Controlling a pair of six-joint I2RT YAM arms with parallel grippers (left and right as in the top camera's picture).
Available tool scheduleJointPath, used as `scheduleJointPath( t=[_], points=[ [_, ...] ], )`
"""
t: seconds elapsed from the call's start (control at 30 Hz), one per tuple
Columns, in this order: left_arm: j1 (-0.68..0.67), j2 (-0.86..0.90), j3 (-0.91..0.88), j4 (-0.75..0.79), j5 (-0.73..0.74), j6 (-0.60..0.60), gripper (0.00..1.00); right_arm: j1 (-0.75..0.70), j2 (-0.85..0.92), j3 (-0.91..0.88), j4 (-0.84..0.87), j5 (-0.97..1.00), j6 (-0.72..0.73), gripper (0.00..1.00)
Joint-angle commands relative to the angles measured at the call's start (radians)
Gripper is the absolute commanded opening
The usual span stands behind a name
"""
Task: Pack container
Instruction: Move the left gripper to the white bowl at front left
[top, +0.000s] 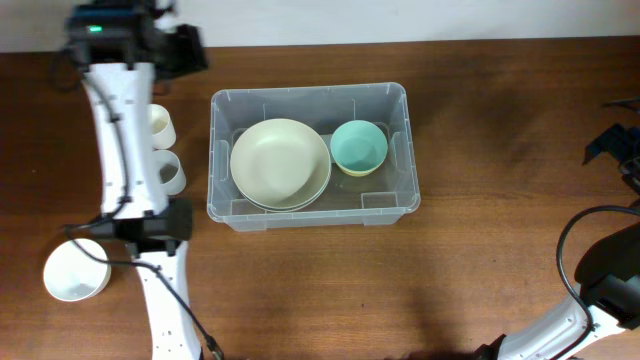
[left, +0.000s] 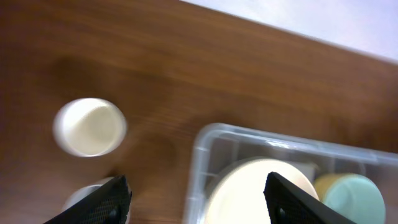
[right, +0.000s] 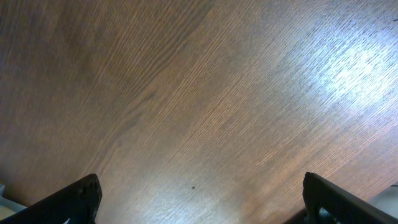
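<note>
The container (top: 310, 93) is a large clear plastic bin in the middle of the table. It holds a wide cream bowl (top: 280, 163) on the left and a teal bowl (top: 358, 147) nested in a yellow one on the right. My left gripper (top: 185, 48) is open and empty, up near the table's far left, left of the container. In the left wrist view the open jaws (left: 199, 202) frame the container's far left corner (left: 198, 162), the cream bowl (left: 255, 193) and the teal bowl (left: 354, 199). My right gripper (top: 612, 143) is open and empty at the far right, over bare wood (right: 205, 202).
Two white cups (top: 160, 124) (top: 168, 172) stand left of the container, partly under my left arm; both show in the left wrist view (left: 90, 126). A white bowl (top: 76, 271) sits at the front left. The table's back edge runs just beyond the container.
</note>
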Motion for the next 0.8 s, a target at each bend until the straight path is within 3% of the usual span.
scheduleJointPath(
  t=[0.0, 0.17, 0.3, 0.43, 0.53, 0.63, 0.77],
  points=[
    [0.072, -0.093, -0.006, -0.004, 0.0, -0.025, 0.71, 0.0, -0.024, -0.002, 0.002, 0.009, 0.008, 0.99],
    [0.196, -0.237, -0.18, -0.004, -0.005, -0.105, 0.7, 0.0, -0.024, -0.002, 0.002, 0.009, 0.008, 0.99],
    [0.321, -0.43, -0.476, -0.004, -0.126, -0.212, 0.7, 0.0, -0.024, -0.002, 0.002, 0.009, 0.008, 0.99],
    [0.431, -0.578, -0.732, -0.004, -0.138, -0.288, 0.71, 0.0, -0.024, -0.002, 0.002, 0.009, 0.008, 0.99],
    [0.529, -0.682, -0.929, -0.003, -0.138, -0.426, 0.71, 0.0, -0.024, -0.002, 0.002, 0.009, 0.008, 0.99],
    [0.625, -0.748, -1.094, 0.008, -0.138, -0.558, 0.81, 0.0, -0.024, -0.002, 0.002, 0.009, 0.008, 0.99],
    [0.724, -0.795, -1.284, 0.048, -0.138, -0.638, 0.87, 0.0, -0.024, -0.002, 0.002, 0.009, 0.008, 0.99]
  ],
)
